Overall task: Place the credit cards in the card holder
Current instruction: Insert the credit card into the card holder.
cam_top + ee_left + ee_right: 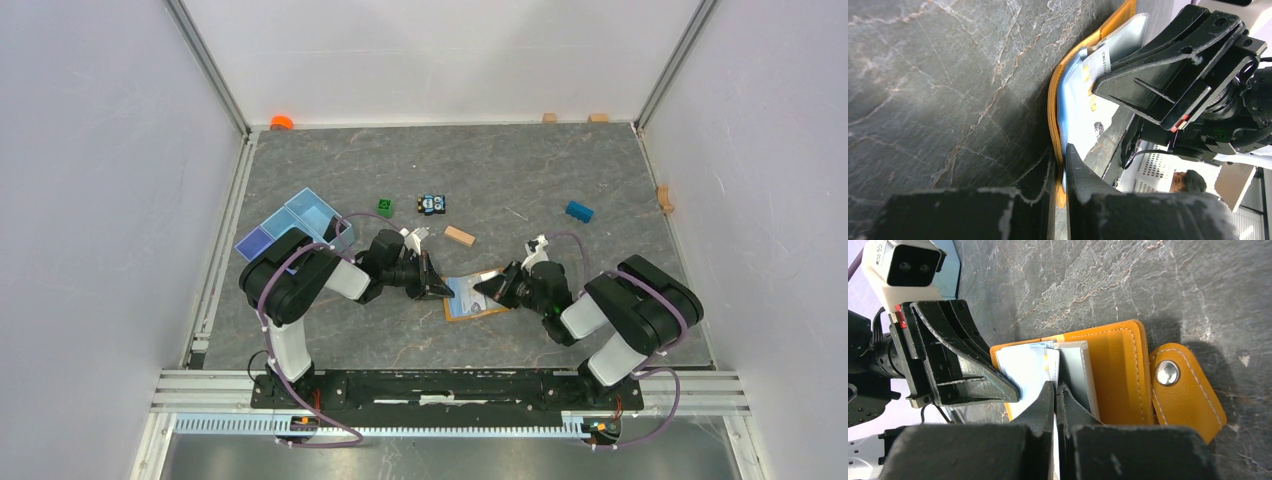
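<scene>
- The holder [468,305] lies open on the worktop [560,160] between the arms, pale pockets up, likely so a card can slide in flat.
- The right jaws are shut, their tips pinching a white card at the holder's pocket. We judge they hold the card in the pocket.
- The left jaws are shut at the holder's orange edge. Whether they grip it we cannot tell.
- We see stitched orange leather, a snap tab [1180,385], thin glossy plastic and veined grey stone.
</scene>
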Motion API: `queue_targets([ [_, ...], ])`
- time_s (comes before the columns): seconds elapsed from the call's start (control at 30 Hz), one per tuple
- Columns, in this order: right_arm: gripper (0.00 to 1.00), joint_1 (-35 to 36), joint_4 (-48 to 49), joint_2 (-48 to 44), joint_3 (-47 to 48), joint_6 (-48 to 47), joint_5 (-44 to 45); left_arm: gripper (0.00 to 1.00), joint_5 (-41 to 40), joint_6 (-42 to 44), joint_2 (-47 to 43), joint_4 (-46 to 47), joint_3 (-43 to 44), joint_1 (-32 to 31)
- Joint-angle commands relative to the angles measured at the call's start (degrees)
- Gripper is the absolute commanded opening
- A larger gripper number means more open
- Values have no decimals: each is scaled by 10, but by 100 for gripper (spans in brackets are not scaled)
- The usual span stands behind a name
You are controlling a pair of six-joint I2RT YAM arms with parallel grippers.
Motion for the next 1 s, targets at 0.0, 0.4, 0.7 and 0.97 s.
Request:
queue_targets([
  [0.0, 0, 19, -48, 28, -13, -11, 28, 15, -5, 15, 11, -24, -2, -4],
  [0.4, 12, 32, -127, -29, -6, -56, 76, 12, -10, 13, 10, -25, -4, -3],
  [0.7, 30, 32, -259, -106, 22, -127, 121, 8, -11, 10, 10, -23, -6, -3],
  [0.97, 38, 46, -323, -116, 64, -176, 132, 9, -8, 12, 8, -21, -6, -3],
])
